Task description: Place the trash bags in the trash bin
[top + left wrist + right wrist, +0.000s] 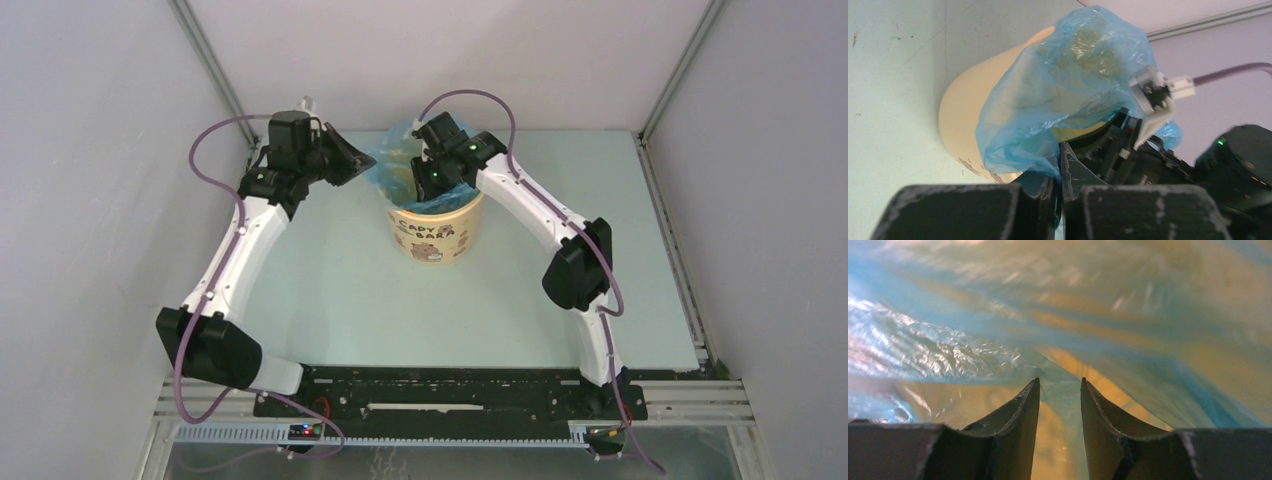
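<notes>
Left gripper (pixel 1060 170) clamped on trash bag (pixel 1063 85) edge, lower centre; right gripper (pixel 1060 382) slightly parted, gripping nothing. If I tug, trash bin (pixel 960 120) may tip.

We log the trash bin (pixel 435 238) — small, round, pale yellow with brown lettering — upright, mid-table (pixel 330 300). The trash bag (pixel 388 160), thin glossy light-blue film, wrinkled, drapes over its mouth and far rim — yellow shows through it.
</notes>
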`<move>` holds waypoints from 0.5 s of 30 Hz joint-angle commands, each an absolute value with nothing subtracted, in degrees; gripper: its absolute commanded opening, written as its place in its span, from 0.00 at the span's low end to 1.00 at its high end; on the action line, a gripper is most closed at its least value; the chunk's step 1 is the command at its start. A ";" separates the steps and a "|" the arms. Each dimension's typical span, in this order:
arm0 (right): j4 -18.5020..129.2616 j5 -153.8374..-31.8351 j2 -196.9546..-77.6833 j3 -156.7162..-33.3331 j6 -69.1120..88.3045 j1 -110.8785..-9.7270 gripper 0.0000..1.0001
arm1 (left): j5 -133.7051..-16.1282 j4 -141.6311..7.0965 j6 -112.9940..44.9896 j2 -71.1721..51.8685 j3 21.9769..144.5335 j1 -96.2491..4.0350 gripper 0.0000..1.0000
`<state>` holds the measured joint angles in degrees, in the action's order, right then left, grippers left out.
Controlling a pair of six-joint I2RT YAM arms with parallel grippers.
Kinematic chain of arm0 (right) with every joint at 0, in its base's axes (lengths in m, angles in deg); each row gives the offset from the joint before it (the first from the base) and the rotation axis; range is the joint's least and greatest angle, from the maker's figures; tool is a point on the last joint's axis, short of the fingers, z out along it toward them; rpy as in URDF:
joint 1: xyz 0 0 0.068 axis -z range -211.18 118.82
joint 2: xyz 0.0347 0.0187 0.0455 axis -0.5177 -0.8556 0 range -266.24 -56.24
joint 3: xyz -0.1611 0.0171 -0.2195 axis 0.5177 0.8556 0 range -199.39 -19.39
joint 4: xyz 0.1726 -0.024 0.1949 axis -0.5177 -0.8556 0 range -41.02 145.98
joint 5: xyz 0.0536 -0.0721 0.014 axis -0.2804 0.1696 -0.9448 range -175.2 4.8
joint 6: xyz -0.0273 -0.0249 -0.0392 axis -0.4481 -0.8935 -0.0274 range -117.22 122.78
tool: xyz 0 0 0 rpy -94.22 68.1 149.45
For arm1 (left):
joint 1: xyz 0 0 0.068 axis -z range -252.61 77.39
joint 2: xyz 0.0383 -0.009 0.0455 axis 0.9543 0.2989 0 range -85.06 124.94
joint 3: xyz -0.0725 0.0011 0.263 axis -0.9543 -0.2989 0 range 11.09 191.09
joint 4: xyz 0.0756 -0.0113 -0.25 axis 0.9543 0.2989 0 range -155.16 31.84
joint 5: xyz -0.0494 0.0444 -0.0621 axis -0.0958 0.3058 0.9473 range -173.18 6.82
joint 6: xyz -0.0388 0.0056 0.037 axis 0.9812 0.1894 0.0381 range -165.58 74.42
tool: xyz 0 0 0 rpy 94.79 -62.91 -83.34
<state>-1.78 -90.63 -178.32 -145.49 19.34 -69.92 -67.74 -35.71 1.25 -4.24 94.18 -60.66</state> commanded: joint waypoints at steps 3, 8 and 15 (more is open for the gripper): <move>-6.64 -89.50 -181.96 -154.38 16.66 -69.61 0.46 | -68.71 -36.88 -1.27 -4.55 93.54 -61.09 0.11; -7.30 -92.82 -174.73 -154.26 17.09 -69.40 0.60 | -68.99 -35.13 -3.34 -7.54 92.49 -61.16 0.12; -8.46 -97.37 -166.83 -153.82 20.50 -67.54 0.70 | -68.72 -33.97 -2.71 -9.03 92.59 -61.36 0.22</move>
